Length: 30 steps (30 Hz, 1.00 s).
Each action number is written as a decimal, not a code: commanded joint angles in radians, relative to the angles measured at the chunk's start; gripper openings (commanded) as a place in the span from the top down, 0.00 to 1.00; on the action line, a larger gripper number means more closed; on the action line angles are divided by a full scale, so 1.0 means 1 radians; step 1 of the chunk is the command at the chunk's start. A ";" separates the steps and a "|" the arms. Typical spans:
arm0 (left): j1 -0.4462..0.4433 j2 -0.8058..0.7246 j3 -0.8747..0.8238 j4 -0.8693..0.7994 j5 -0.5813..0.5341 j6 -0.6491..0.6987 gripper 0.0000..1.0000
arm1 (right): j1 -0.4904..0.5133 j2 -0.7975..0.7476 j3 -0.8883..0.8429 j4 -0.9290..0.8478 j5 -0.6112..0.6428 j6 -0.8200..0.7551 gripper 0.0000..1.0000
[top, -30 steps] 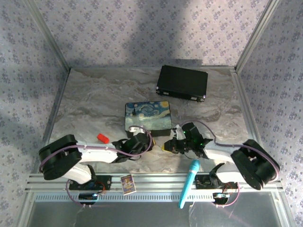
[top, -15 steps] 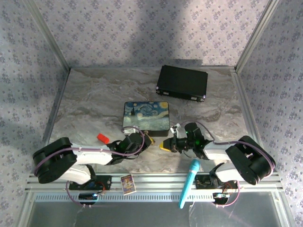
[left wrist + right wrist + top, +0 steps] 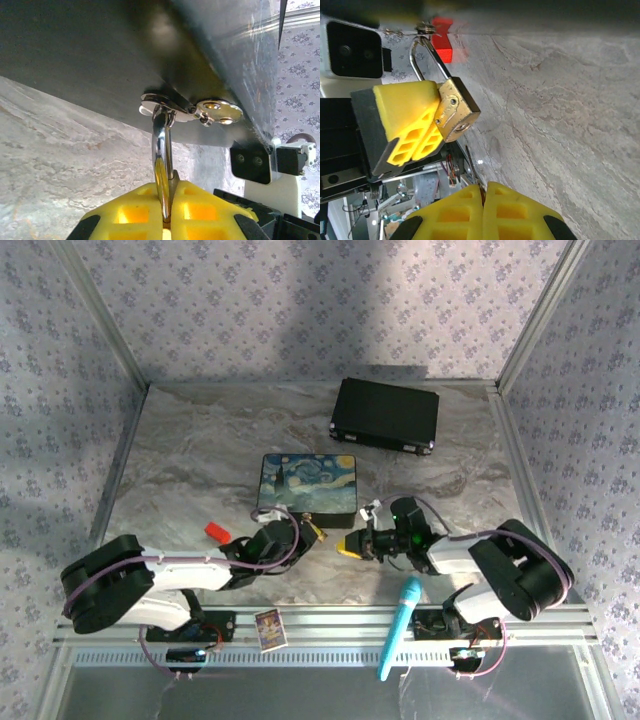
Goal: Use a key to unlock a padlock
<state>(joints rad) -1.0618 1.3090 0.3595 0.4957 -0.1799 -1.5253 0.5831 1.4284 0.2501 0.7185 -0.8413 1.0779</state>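
Observation:
The small brass padlock with a thin silver shackle is pinched in my left gripper, which is shut on its body. The shackle is hooked through the tin's metal latch. In the top view the padlock sits just in front of the painted tin. My right gripper is shut on the key, whose thin blade points up toward the padlock's keyhole face, a short gap away. From above, the right gripper faces the left gripper.
The tin's dark wall stands close behind the padlock. A small red block lies just behind the left arm. A black case sits at the back right. A teal microphone and a small card rest on the front rail.
My left arm has risen a little with the padlock in its grip. The right gripper has risen slightly, its tip now pointing at the padlock.

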 commanded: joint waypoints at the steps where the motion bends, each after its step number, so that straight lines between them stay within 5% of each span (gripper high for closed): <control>1: 0.008 -0.024 0.000 0.101 0.004 -0.019 1.00 | 0.009 0.022 0.037 0.048 -0.021 0.016 1.00; 30: -0.002 0.003 0.010 0.216 0.081 -0.050 1.00 | -0.006 0.144 0.059 0.287 0.030 0.137 1.00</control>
<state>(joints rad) -1.0348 1.3167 0.3428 0.5804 -0.1574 -1.5806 0.5911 1.5467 0.2852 0.8761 -0.8276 1.1606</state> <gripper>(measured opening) 0.074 0.051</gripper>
